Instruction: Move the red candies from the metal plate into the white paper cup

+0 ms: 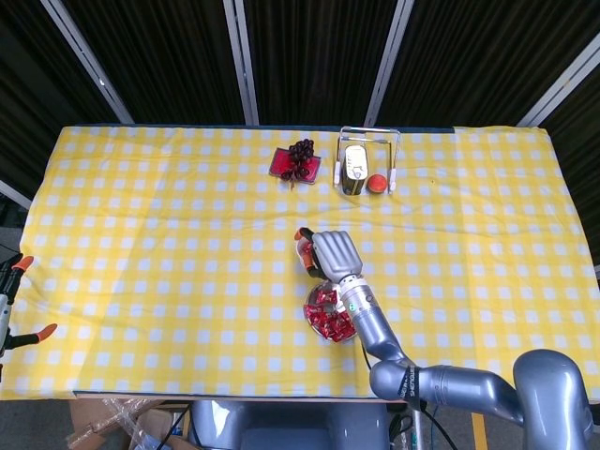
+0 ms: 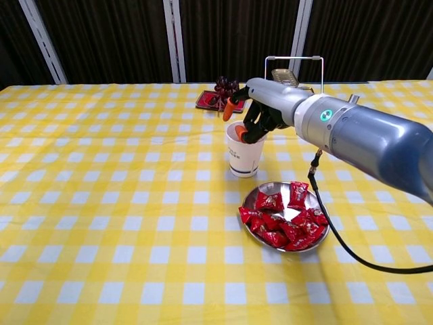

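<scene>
- Far back on the yellow checked tablecloth (image 2: 101, 203), a small red tray with dark grapes (image 2: 222, 99). Not part of the job.
- In the middle, the white paper cup (image 2: 243, 154), standing up straight. Light and thin, so easy to knock over; best not bumped.
- Right over the cup's mouth, the grey right hand with orange fingertips (image 2: 252, 115). Fingers spread apart above the rim, no candy seen between them. Hard to tell what lies inside the cup.
- Just in front of the cup and a bit to the right, the round shiny metal plate (image 2: 265, 188), with a pile of red wrapped candies (image 2: 284, 220) on it.
- Probably small, light and crinkly, with slippery wrappers. Best pinched around the fat middle, one from the top of the pile, not by a twisted end.
- Behind the cup, a wire rack with a jar (image 1: 354, 171).
- Left hand seen only at the far left edge of the head view.
</scene>
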You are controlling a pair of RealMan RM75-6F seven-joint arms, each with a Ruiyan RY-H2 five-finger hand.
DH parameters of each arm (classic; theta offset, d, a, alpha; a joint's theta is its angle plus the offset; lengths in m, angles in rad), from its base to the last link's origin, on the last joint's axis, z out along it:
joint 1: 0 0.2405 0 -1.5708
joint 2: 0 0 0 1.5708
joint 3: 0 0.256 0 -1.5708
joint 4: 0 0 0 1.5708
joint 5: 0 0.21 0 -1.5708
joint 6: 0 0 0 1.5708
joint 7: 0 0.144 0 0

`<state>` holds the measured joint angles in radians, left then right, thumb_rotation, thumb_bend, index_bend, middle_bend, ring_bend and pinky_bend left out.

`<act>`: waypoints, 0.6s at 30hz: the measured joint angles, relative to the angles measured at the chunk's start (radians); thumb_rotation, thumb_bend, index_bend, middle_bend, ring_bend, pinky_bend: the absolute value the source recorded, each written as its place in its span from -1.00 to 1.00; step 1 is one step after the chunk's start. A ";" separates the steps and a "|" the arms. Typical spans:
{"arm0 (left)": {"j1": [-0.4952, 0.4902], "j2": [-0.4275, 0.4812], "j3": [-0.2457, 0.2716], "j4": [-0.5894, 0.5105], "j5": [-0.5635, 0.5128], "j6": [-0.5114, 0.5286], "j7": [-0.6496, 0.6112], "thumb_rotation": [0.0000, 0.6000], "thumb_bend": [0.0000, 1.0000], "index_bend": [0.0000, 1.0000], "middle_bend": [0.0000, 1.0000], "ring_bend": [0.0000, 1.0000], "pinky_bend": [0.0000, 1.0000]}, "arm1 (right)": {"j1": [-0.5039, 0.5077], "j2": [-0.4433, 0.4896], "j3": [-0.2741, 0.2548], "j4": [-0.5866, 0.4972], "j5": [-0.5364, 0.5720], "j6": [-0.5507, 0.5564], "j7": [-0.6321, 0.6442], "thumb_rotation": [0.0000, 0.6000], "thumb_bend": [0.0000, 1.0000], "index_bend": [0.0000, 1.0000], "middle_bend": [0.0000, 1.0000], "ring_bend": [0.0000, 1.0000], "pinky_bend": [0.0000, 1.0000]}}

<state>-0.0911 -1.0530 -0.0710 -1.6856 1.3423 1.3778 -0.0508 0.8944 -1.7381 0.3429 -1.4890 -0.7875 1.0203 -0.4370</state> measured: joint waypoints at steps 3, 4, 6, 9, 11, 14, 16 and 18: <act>0.000 -0.001 0.000 0.000 0.001 0.002 0.001 1.00 -0.98 -1.00 -1.00 -1.00 -1.00 | -0.001 0.004 -0.001 -0.007 -0.001 0.003 0.000 1.00 0.02 -0.52 0.63 0.92 1.00; 0.000 -0.001 0.000 0.000 0.001 0.003 0.001 1.00 -0.98 -1.00 -1.00 -1.00 -1.00 | -0.001 0.005 -0.001 -0.010 -0.001 0.004 0.000 1.00 0.03 -0.52 0.63 0.92 1.00; 0.001 -0.002 0.000 0.001 0.001 0.003 0.001 1.00 -0.98 -1.00 -1.00 -1.00 -1.00 | -0.003 0.010 -0.003 -0.020 -0.003 0.008 -0.002 1.00 0.03 -0.52 0.63 0.92 1.00; 0.001 -0.002 0.000 0.001 0.001 0.004 0.001 1.00 -0.98 -1.00 -1.00 -1.00 -1.00 | -0.006 0.019 -0.007 -0.040 -0.011 0.017 -0.005 1.00 0.02 -0.52 0.63 0.92 1.00; 0.001 -0.001 0.000 0.002 0.002 0.005 0.000 1.00 -0.98 -1.00 -1.00 -1.00 -1.00 | -0.010 0.030 -0.012 -0.062 -0.017 0.024 -0.010 1.00 0.02 -0.52 0.63 0.92 1.00; 0.000 -0.001 0.000 0.003 0.003 0.004 -0.001 1.00 -0.98 -1.00 -1.00 -1.00 -1.00 | -0.022 0.057 -0.028 -0.113 -0.028 0.040 -0.028 1.00 0.01 -0.52 0.63 0.92 1.00; 0.000 -0.001 0.000 0.004 0.004 0.005 0.000 1.00 -0.98 -1.00 -1.00 -1.00 -1.00 | -0.032 0.080 -0.045 -0.153 -0.033 0.049 -0.042 1.00 0.00 -0.52 0.63 0.92 1.00; 0.000 -0.001 0.000 0.005 0.005 0.006 0.001 1.00 -0.98 -1.00 -1.00 -1.00 -1.00 | -0.048 0.111 -0.070 -0.207 -0.039 0.062 -0.061 1.00 -0.02 -0.52 0.63 0.92 1.00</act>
<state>-0.0909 -1.0544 -0.0707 -1.6810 1.3471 1.3838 -0.0502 0.8465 -1.6270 0.2729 -1.6962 -0.8267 1.0819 -0.4975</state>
